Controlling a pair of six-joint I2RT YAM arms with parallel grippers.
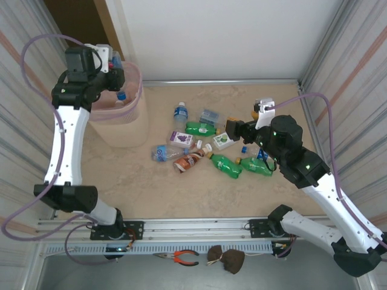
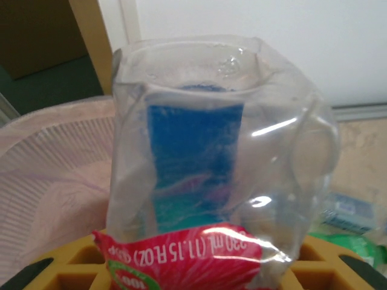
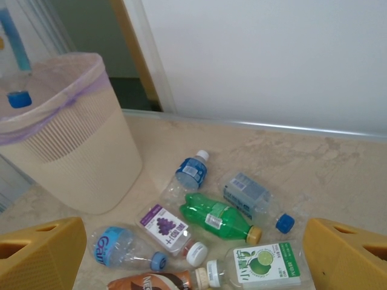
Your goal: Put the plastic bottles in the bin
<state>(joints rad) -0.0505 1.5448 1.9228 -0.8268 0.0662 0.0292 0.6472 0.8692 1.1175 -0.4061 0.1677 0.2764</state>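
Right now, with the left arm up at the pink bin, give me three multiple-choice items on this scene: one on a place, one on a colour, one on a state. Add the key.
1. Where is the clear crushed plastic bottle held in the left end effector?
A. over the opening of the tall pale pink plastic bin
B. lying beside the bin
C. at the bin's bottom

2. What colour is that bottle's cap?
A. red
B. blue
C. white

3. How is the right end effector?
A. shut on the bin's rim
B. shut on that bottle
C. open, holding nothing

Key:
1 A: the top view shows the bottle hanging within the rim's outline.
2 B: the cap at its lower end is blue.
3 C: its yellow fingers stand wide apart, gripping nothing.
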